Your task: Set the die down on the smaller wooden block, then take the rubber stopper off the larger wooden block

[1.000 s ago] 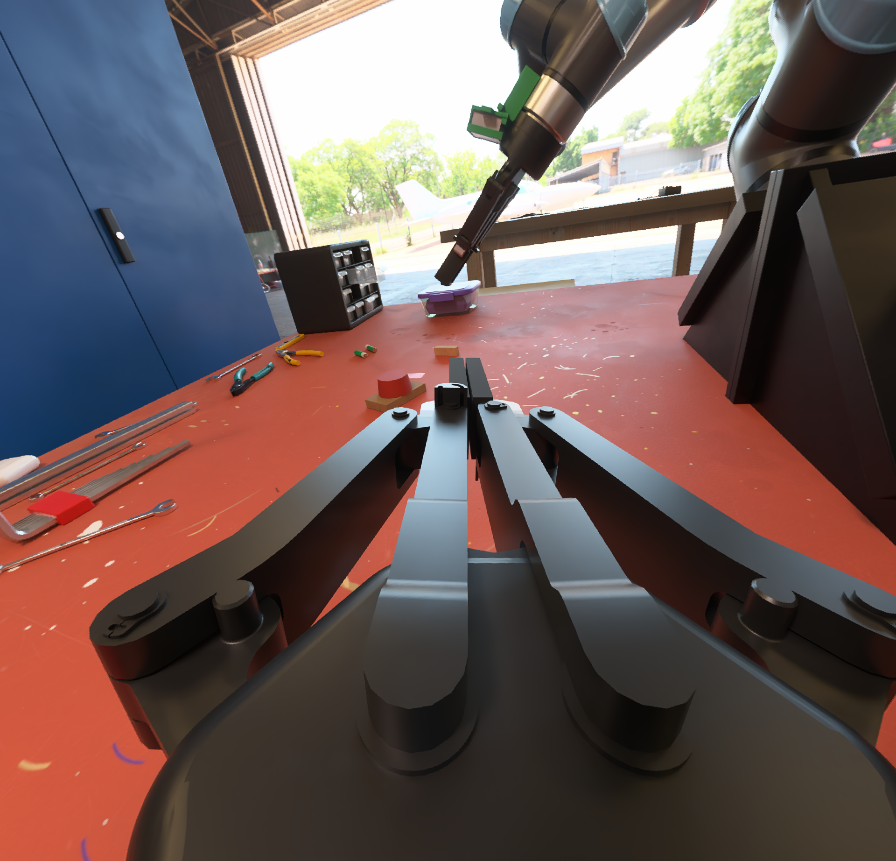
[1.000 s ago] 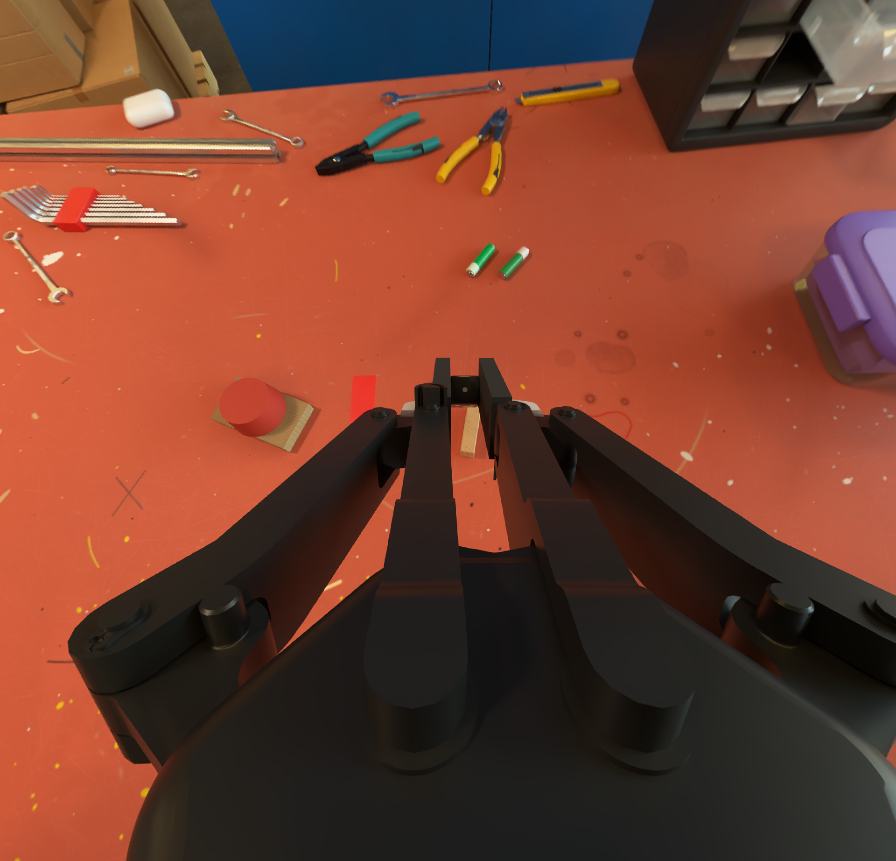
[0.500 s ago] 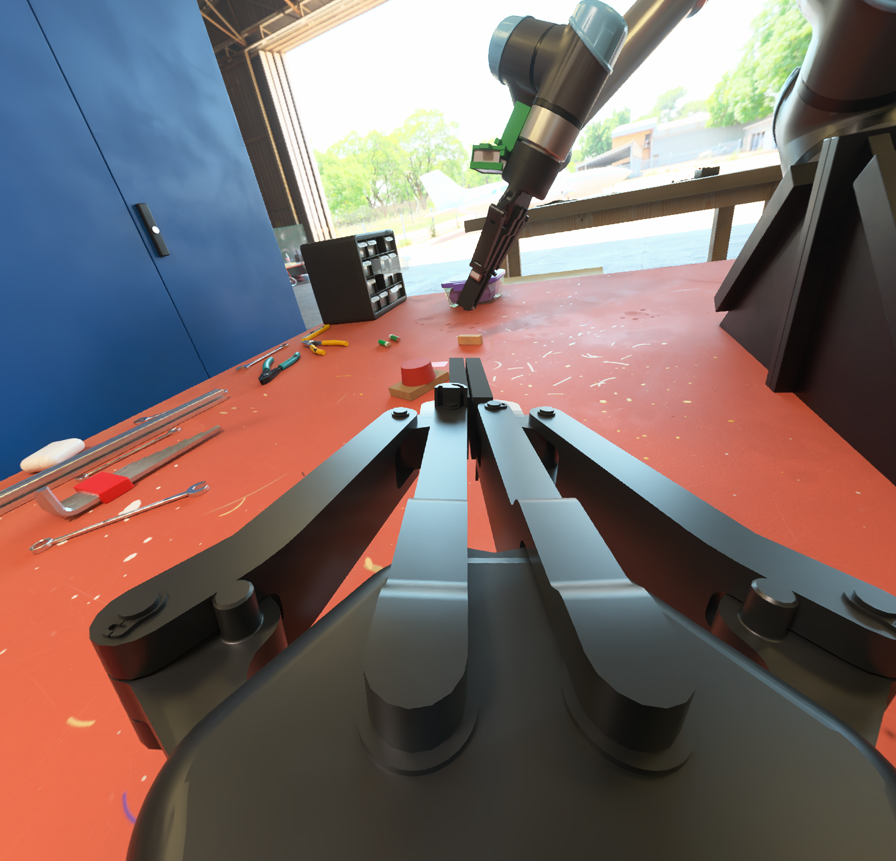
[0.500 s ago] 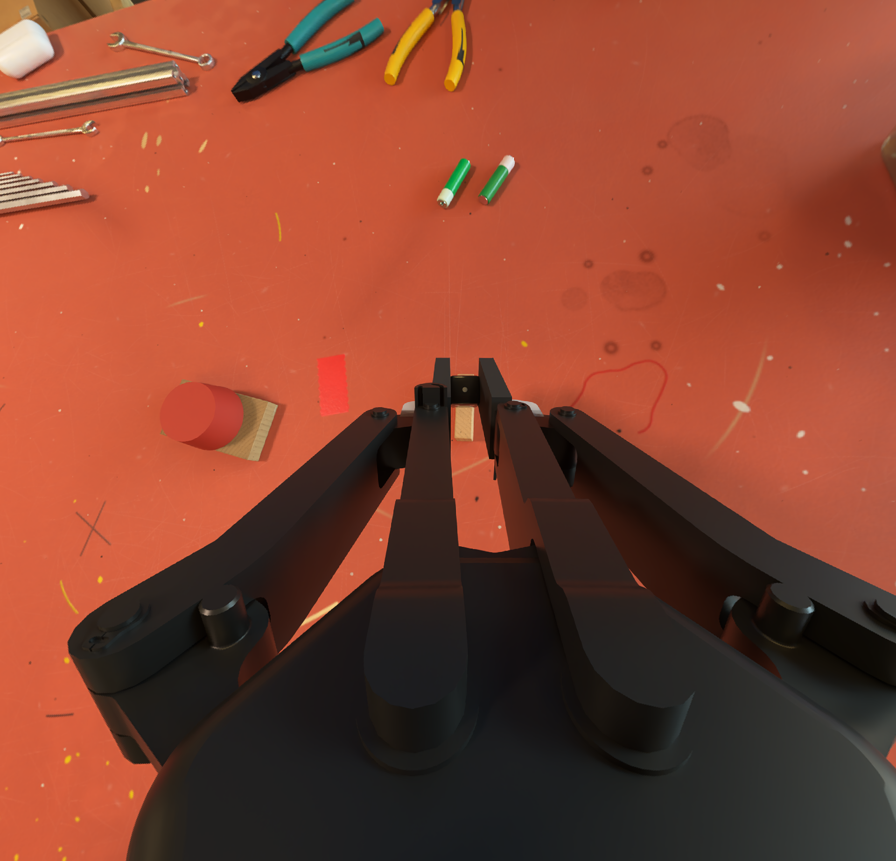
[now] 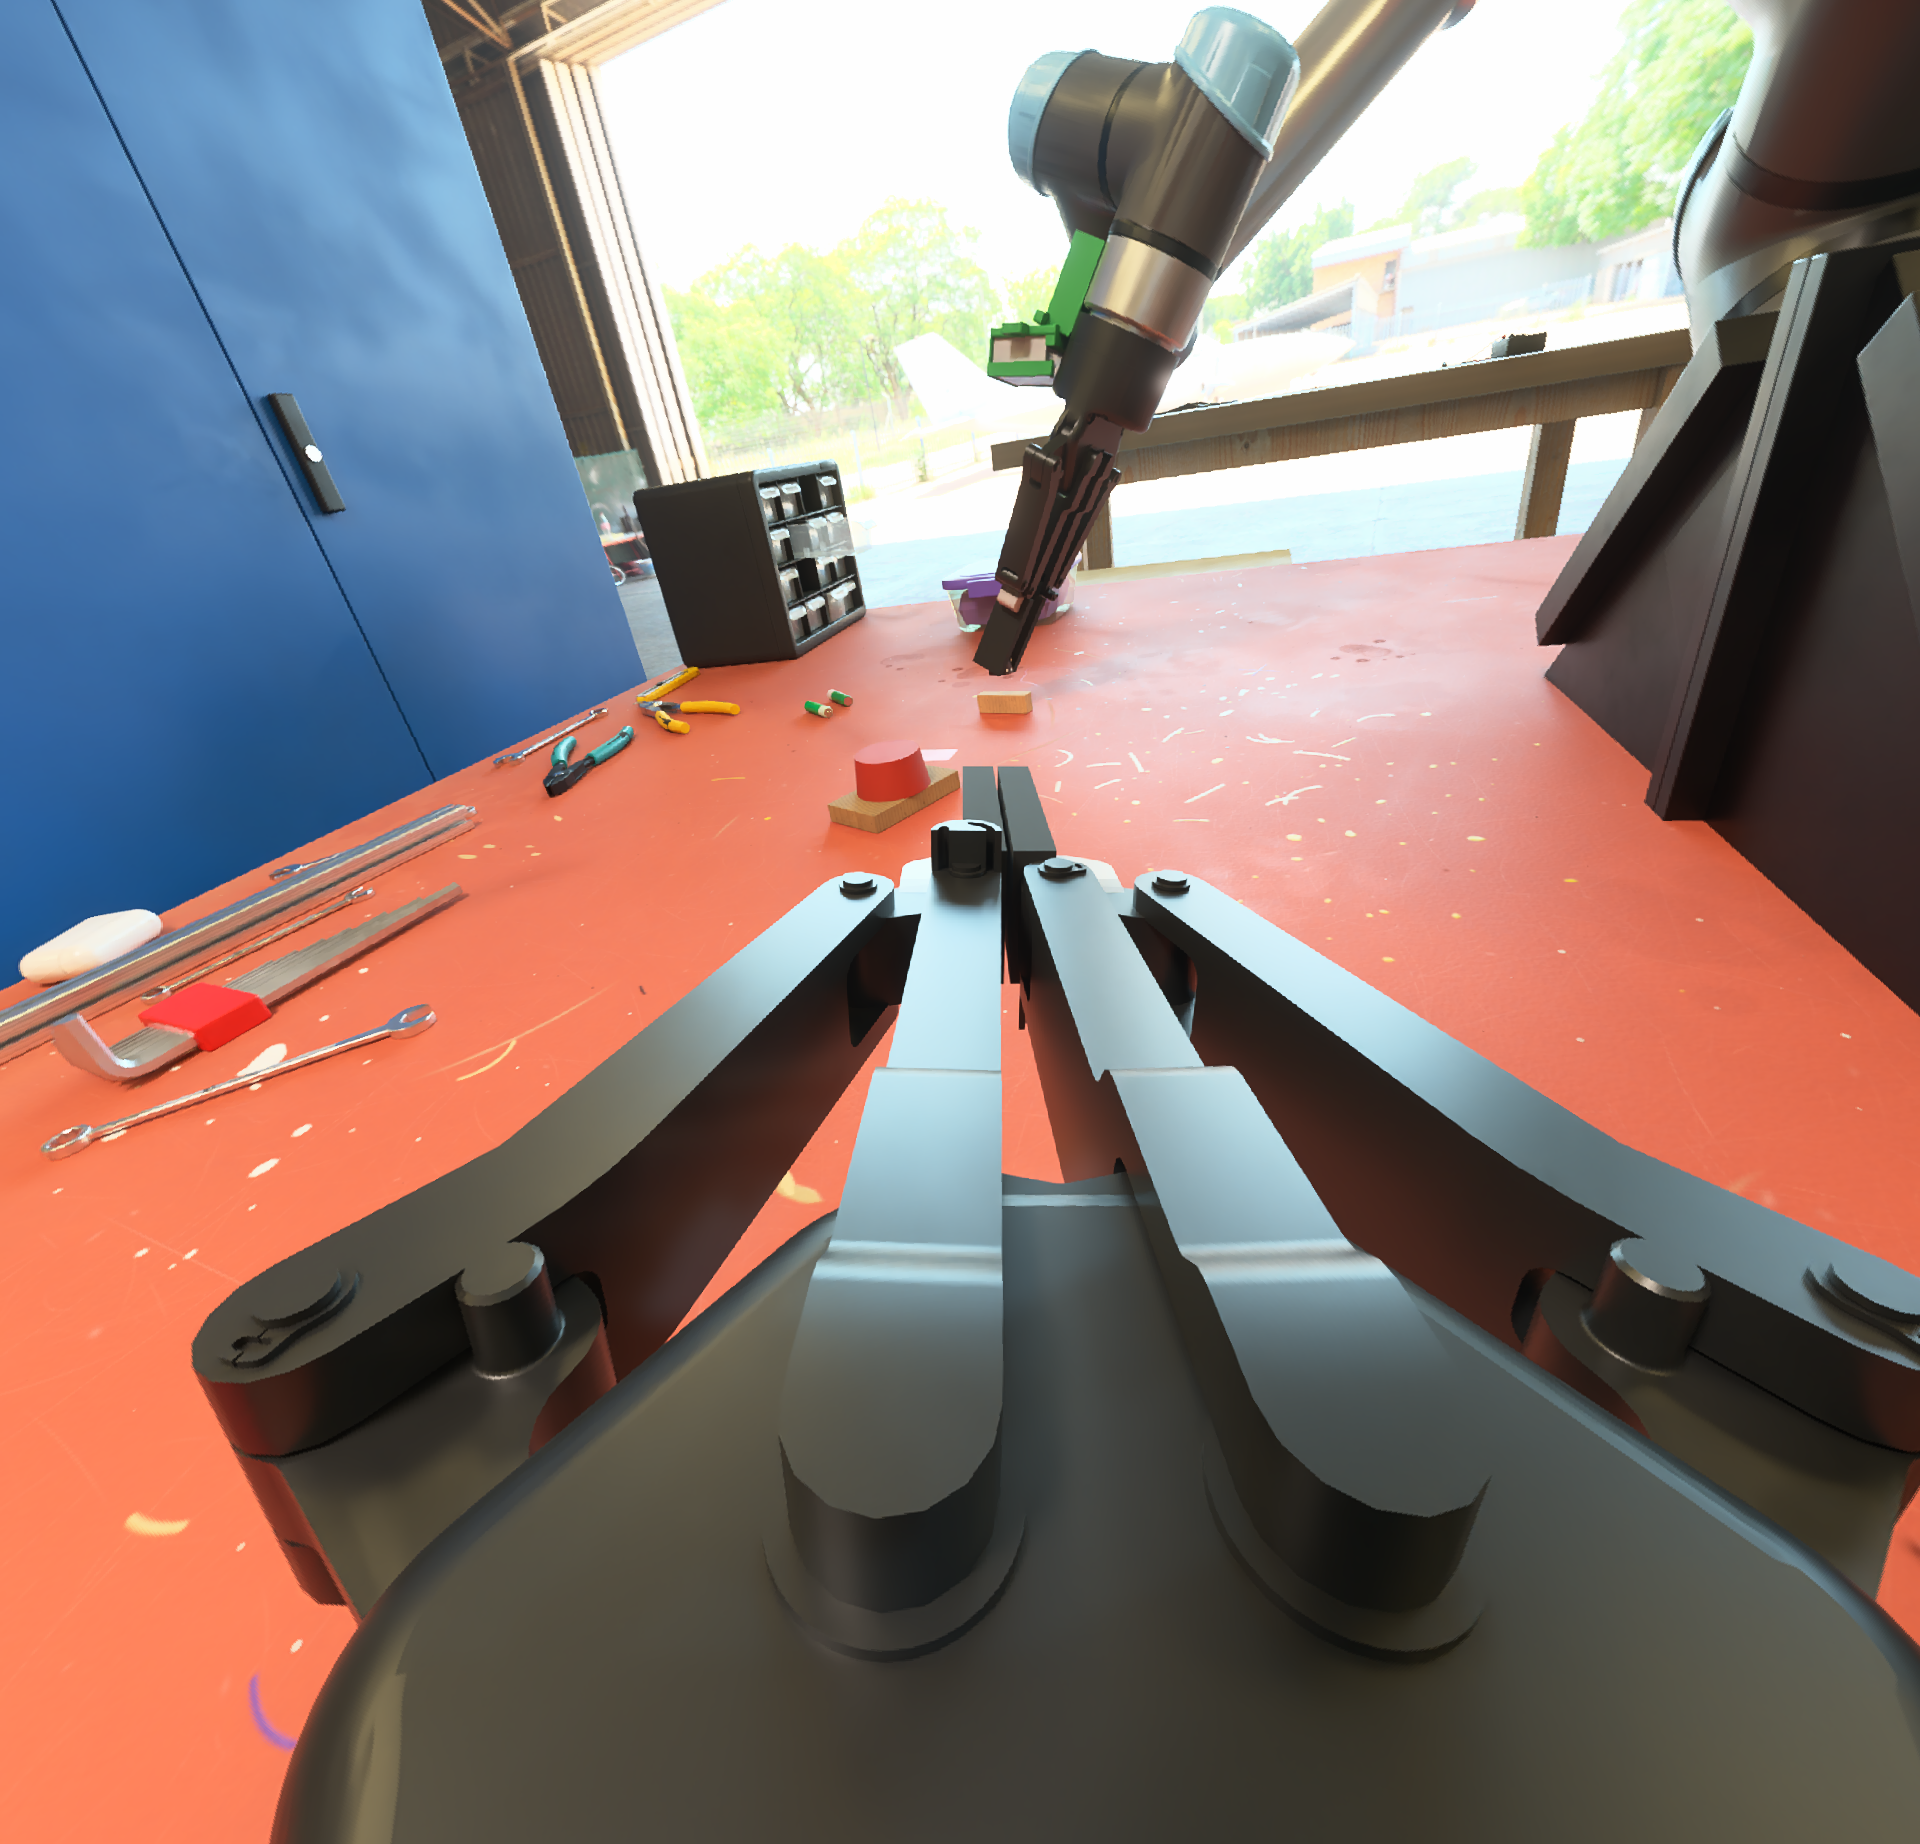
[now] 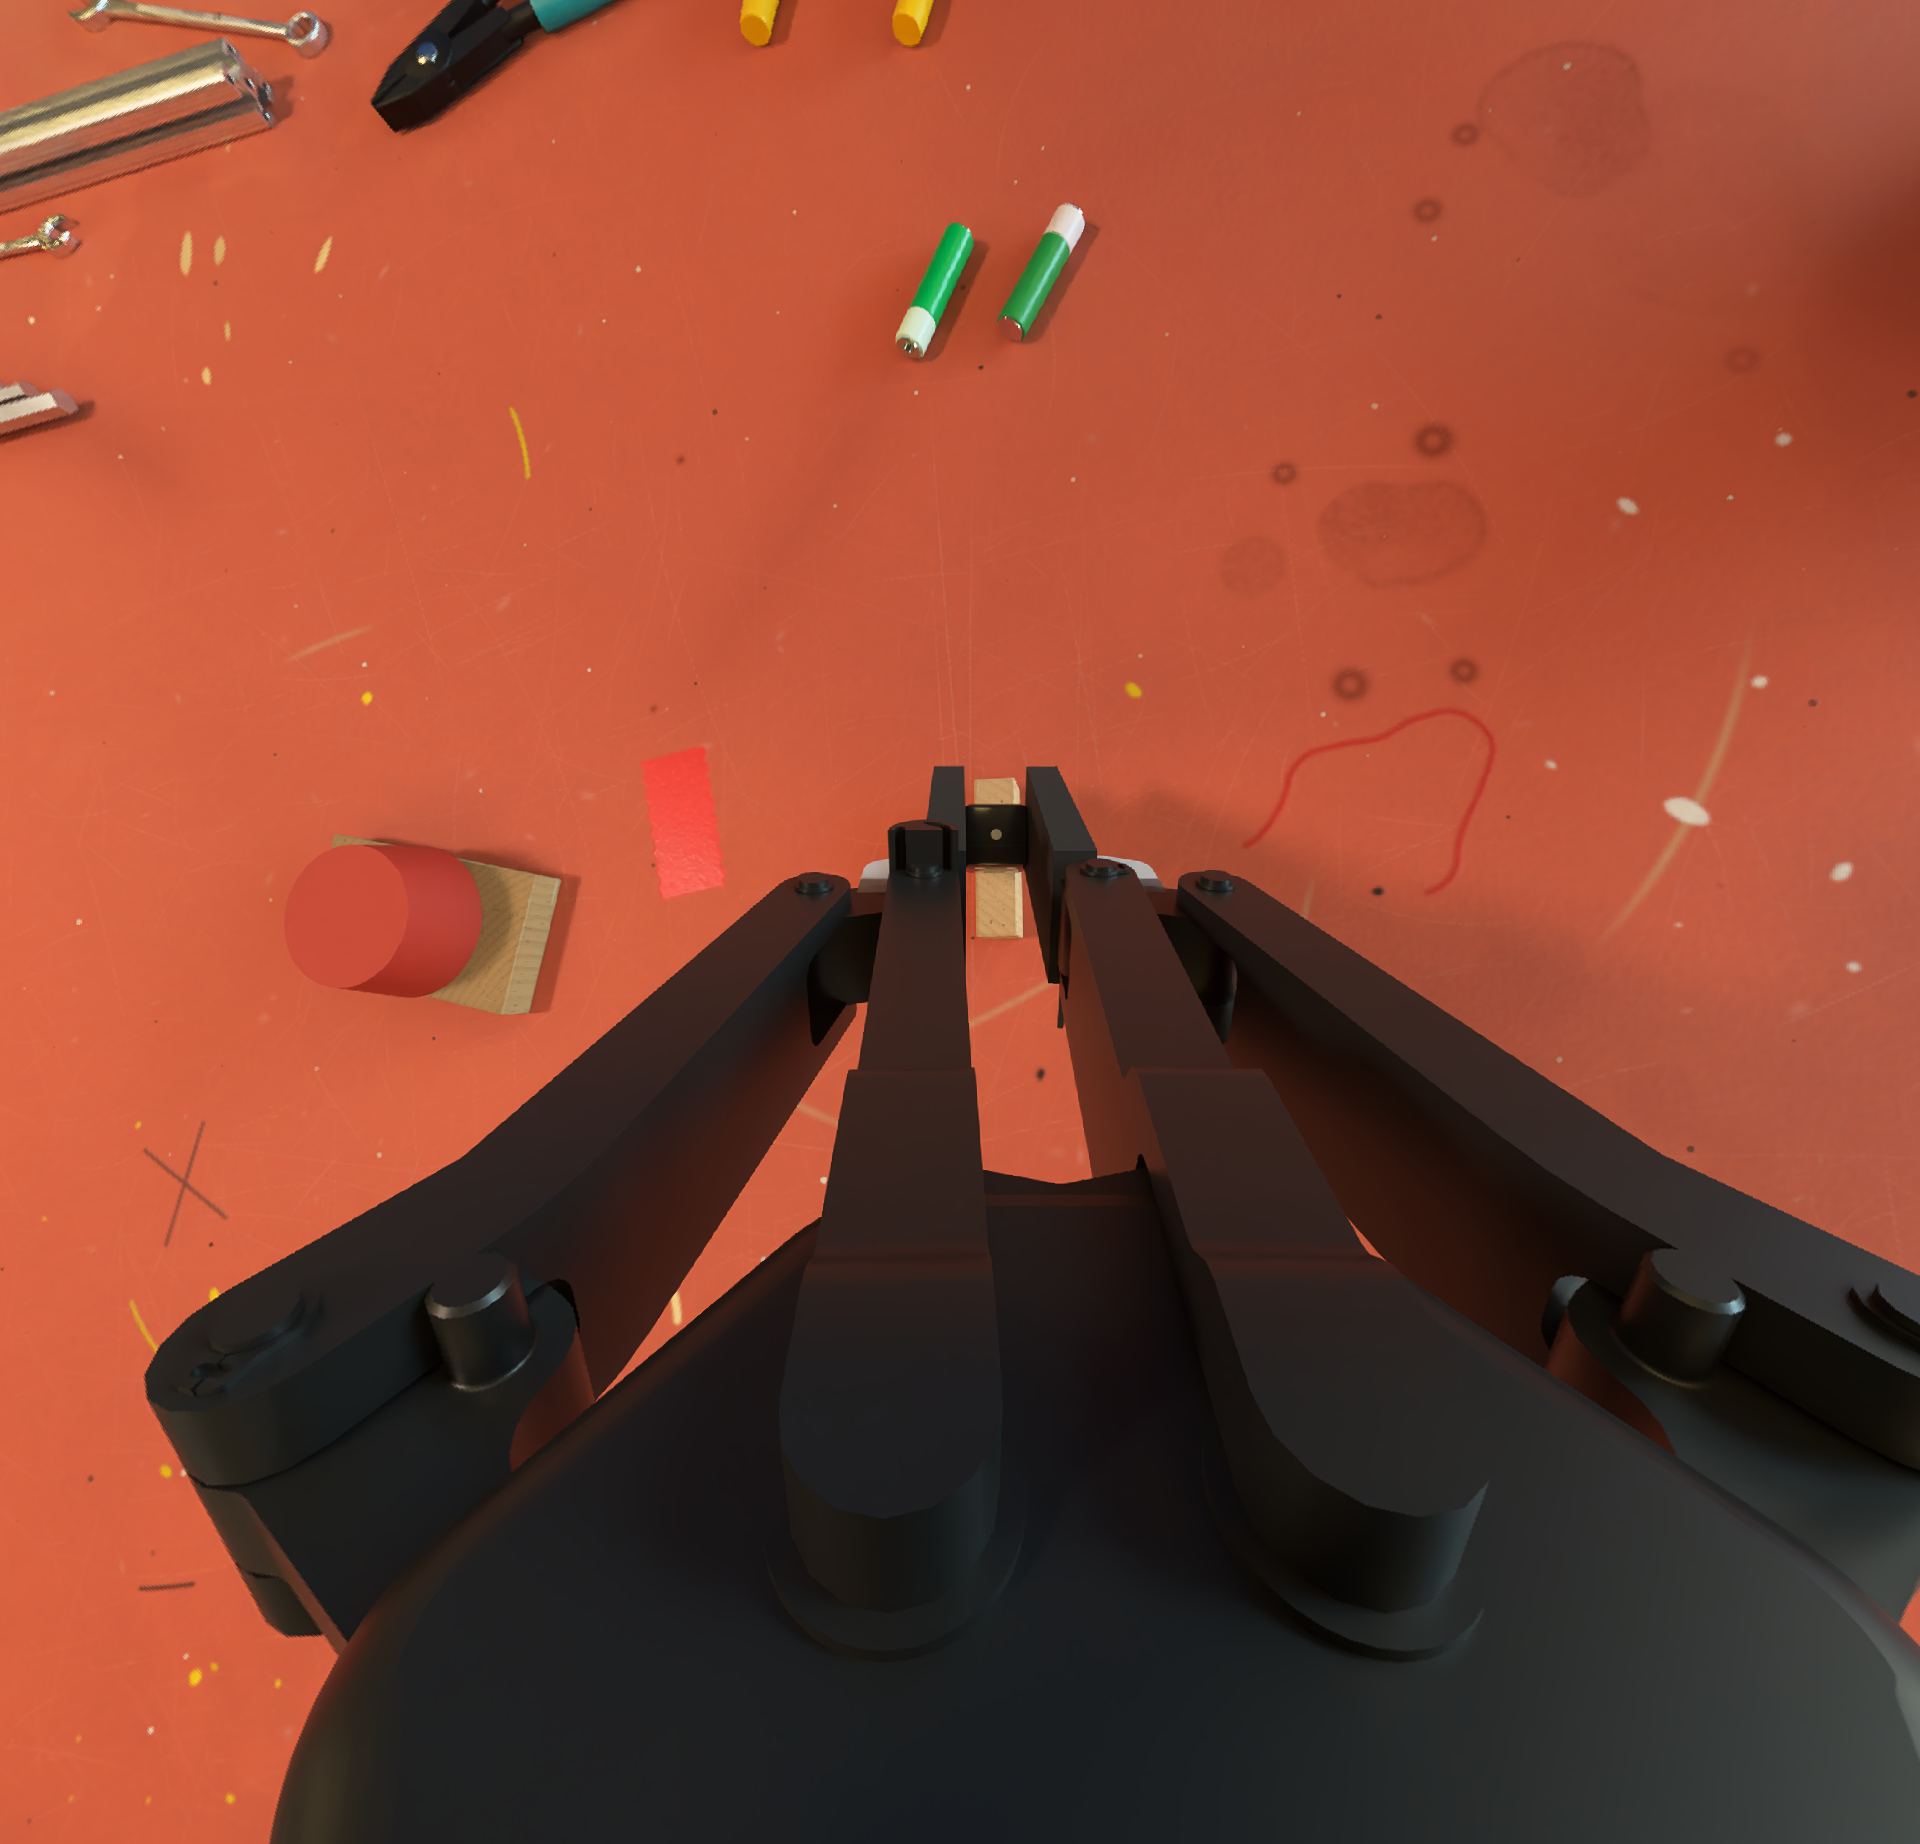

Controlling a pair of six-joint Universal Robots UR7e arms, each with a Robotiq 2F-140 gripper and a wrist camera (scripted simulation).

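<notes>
The right jaws grip the black die (image 6: 995, 834) above the smaller wooden block (image 6: 997, 901) at frame centre, the left jaws closed empty, the rubber stopper (image 6: 382, 919) on its larger wooden block (image 6: 514, 947) at left.

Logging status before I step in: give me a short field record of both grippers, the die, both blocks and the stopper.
right gripper: shut on the small black die, above the smaller light wooden block
die on block: not yet, by the left wrist view
left gripper: shut, empty
red rubber stopper: on the larger flat wooden block
surface: orange-red workbench
</notes>
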